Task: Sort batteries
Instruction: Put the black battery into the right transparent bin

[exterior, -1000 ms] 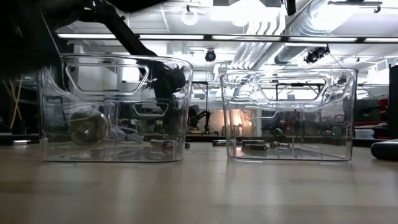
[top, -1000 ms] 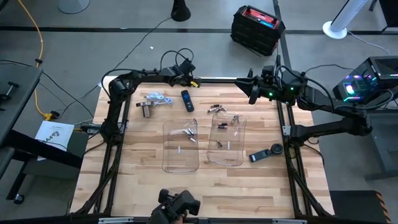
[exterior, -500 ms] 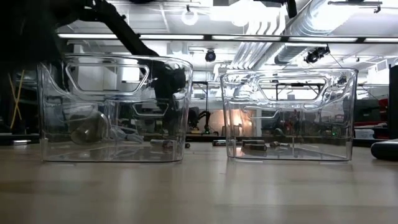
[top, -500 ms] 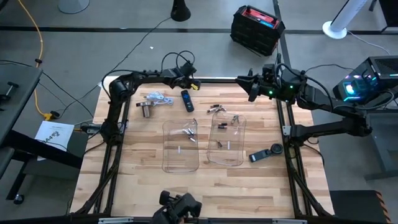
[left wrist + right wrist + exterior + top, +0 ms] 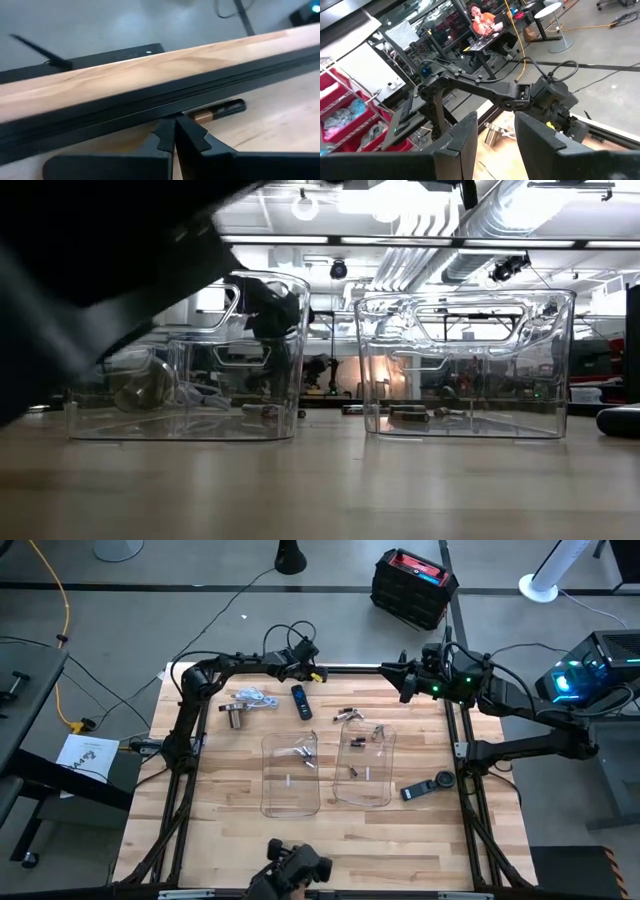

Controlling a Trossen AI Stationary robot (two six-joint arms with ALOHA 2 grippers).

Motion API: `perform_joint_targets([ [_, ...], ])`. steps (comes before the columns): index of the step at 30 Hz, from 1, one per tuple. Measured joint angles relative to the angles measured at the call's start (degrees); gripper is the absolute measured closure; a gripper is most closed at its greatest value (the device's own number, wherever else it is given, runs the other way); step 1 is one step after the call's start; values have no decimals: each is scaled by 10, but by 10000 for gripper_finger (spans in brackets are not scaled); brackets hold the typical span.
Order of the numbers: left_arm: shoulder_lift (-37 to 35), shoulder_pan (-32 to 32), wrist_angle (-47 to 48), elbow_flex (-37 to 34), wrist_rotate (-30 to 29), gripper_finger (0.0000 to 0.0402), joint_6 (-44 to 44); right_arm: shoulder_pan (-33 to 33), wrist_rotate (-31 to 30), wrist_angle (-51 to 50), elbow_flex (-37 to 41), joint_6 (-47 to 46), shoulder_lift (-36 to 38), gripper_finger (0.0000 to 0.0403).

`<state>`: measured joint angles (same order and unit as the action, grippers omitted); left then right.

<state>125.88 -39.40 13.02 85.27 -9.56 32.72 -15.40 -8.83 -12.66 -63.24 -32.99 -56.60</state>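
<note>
With its fingers pressed together on nothing, the left tool (image 5: 313,673) sits at the bench's (image 5: 230,840) 12 o'clock edge, right against the black frame rail (image 5: 150,107). Left wrist view: fingertips (image 5: 172,131) meet, and one dark-and-copper battery (image 5: 217,111) lies on the wood just past them, along the rail.

Right tool (image 5: 403,680) hangs over the far edge at about 1 o'clock, fingers (image 5: 462,137) parted with a clear gap, holding nothing. Its wrist view looks across at the left arm and the room, where a person sits at a desk.

Two clear trays sit side by side at bench centre. Left tray (image 5: 268,795) holds a few light batteries (image 5: 306,757) toward its 12 o'clock end. Right tray (image 5: 388,780) holds dark batteries (image 5: 356,742) scattered inside. More loose batteries (image 5: 347,714) lie on the wood just beyond the right tray, at its 12 o'clock.

Dark remote (image 5: 301,701) lies at 12 o'clock of the left tray, near the left tool. Metal cup and clutter (image 5: 243,705) at 10 o'clock. Another dark gadget (image 5: 428,786) at 4 o'clock of the right tray.

Low view: a blurred dark shape (image 5: 90,280) covers the upper left.
</note>
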Motion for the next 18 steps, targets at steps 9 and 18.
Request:
perform_joint_targets([
  [9,4,9,-86,7,149,401,-127,0,4,0,0,0,0,277],
  [18,-41,3,-34,37,215,401,-238,1,27,-4,0,-2,0,277],
])
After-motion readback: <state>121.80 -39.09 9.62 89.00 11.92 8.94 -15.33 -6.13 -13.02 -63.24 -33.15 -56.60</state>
